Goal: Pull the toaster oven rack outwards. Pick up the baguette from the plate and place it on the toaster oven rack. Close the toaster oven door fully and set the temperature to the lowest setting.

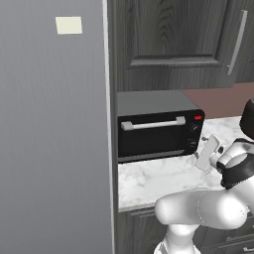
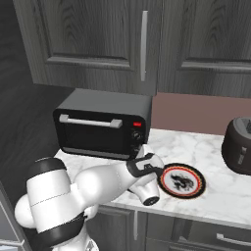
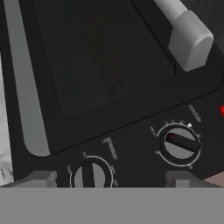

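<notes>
Hand view: jaws wide, empty, close before two black knobs (image 3: 180,144) | toaster oven (image 1: 158,125) far left on marble worktop (image 1: 158,177), toaster oven door (image 2: 95,133) shut, silver bar handle (image 1: 153,124) on top edge | plate (image 2: 182,180) right of oven, bare | gripper (image 3: 109,177) between oven and plate.

The white arm rises from the base, bends at a bulky elbow and reaches forward and low, its forearm stretched out nearly level and ending in a dark wrist joint. The claw (image 3: 111,177) points straight ahead from that wrist, and in the hand view its 2 grey fingertips (image 3: 39,178) stand far apart at the bottom edge. The jaws are spread wide, with nothing gripped between them.
</notes>
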